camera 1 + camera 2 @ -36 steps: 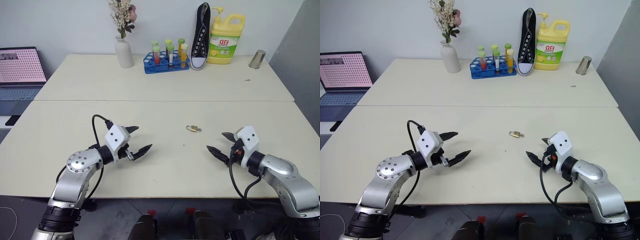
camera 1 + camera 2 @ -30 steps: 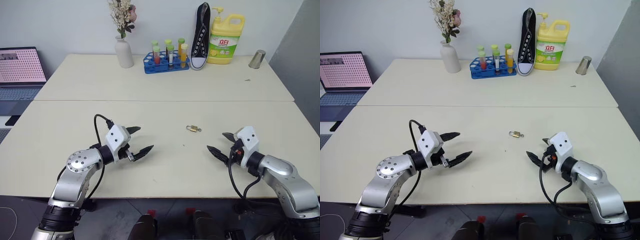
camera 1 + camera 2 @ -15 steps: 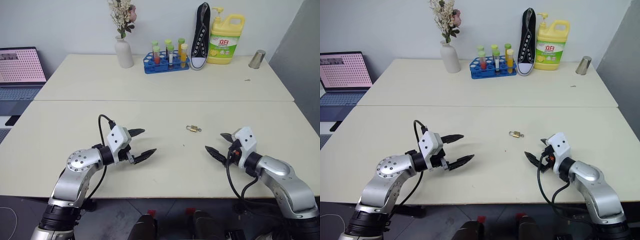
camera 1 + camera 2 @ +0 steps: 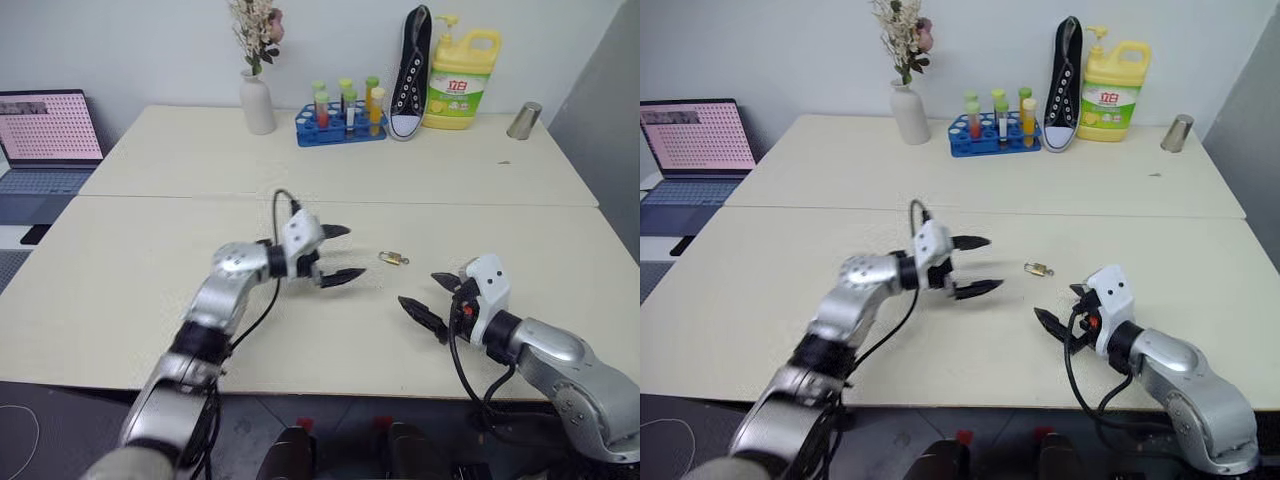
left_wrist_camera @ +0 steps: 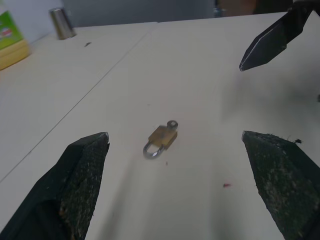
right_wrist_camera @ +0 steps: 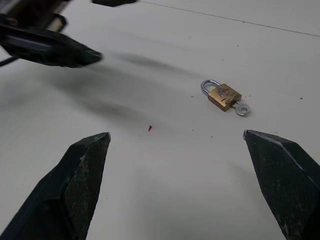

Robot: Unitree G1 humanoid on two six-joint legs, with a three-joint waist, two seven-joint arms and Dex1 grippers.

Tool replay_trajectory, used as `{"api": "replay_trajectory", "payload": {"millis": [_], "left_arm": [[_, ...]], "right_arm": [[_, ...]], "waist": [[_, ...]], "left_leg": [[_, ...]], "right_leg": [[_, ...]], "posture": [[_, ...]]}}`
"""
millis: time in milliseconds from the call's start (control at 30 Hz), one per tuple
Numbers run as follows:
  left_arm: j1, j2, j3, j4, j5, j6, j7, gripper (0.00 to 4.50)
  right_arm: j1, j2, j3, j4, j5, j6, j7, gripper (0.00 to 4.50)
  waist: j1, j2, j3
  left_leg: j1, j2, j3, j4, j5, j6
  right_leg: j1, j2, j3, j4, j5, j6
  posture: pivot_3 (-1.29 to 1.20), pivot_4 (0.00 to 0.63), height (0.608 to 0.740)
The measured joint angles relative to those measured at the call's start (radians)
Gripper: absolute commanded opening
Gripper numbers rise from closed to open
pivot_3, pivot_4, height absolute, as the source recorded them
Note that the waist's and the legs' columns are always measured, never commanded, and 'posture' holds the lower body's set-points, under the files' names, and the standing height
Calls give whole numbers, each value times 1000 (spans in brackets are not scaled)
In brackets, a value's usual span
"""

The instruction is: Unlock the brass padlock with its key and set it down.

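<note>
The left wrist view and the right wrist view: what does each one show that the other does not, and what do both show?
Left wrist view alone: a metal cup, a corner of the yellow bottle at the far edge of the table, and one black fingertip of the right claw.

Right wrist view alone: the left claw's finger as a dark blurred shape.

Both: the brass padlock lying flat on the table, untouched, with the key in its end opposite the shackle, beyond that arm's own open claw fingers.
</note>
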Motion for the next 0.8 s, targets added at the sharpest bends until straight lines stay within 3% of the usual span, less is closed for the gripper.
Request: {"api": "replay_trajectory", "payload": {"millis": [233, 333, 800], "left_arm": [[-270, -141, -40, 557, 139, -203, -29, 4500], [-334, -182, -50, 682, 194, -246, -25, 4500], [-392, -236, -19, 834, 319, -196, 106, 4500]], "right_arm": [[15, 70, -97, -202, 145, 200, -136, 4469], [14, 85, -128, -231, 187, 263, -189, 4469], [97, 5, -210, -235, 417, 259, -406, 4469]], "waist": [[-11, 0, 0], [-14, 0, 0], [-14, -1, 0]], "left_leg": [[-1, 0, -1, -1, 0, 0], [-1, 0, 1, 0, 0, 1], [-1, 0, 0, -1, 0, 1]], "right_leg": [[-1, 1, -1, 0, 0, 0], [-1, 0, 0, 0, 0, 0], [-1, 1, 0, 1, 0, 0]], "posture": [[0, 150, 740], [0, 150, 740], [0, 150, 740]]}}
